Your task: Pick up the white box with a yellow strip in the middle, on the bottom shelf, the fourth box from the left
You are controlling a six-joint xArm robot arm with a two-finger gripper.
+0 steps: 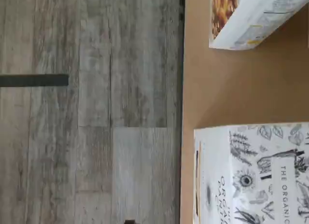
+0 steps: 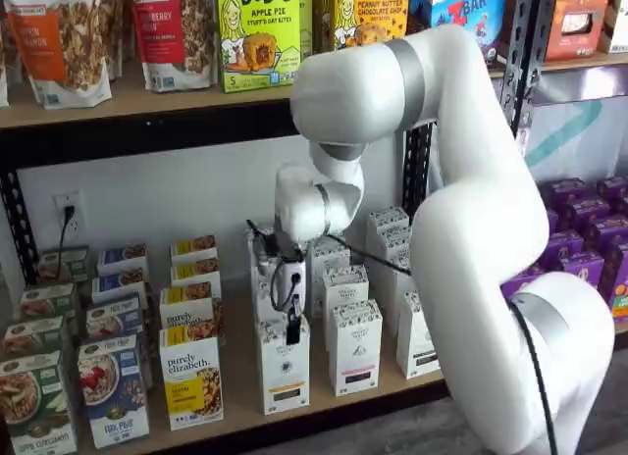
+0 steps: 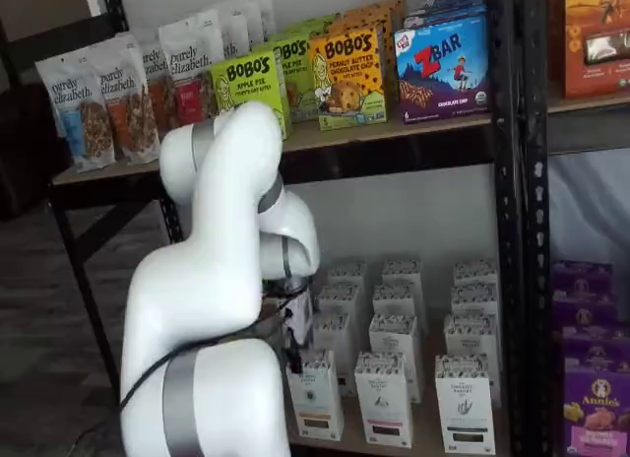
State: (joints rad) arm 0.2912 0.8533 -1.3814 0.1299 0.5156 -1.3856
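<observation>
Item: the white box (image 2: pixel 285 365), front of its column at the front edge of the bottom shelf (image 2: pixel 235 386), just right of the "purely elizabeth" box (image 2: pixel 192 379). Tall, narrow, upright; long axis vertical. Grey patterned top band, round logo, yellow-orange strip over dark label.

Gripper (image 2: pixel 292 329): directly above the box top, black fingers pointing down. Finger gap: cannot tell.

Wrist view: patterned carton top (image 1: pixel 256 175).
</observation>
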